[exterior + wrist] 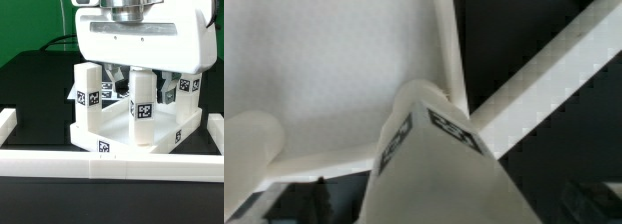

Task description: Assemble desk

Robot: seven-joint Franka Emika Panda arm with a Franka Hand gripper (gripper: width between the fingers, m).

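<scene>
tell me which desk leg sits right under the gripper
The front leg toward the exterior view's right: the gripper hangs directly over its top. The front-left leg and the two rear legs stand clear of it.

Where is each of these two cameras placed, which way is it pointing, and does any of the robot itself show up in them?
Exterior view: off the arm, low, facing the desk top with its upright legs; the robot's white wrist housing fills the upper part, its open fingers showing below, either side of the front leg.
Wrist view: on the wrist, very close above one tagged leg and the desk's white surface; fingertips visible in the bottom corners.
Shared: the front leg, probably the same one.
</scene>
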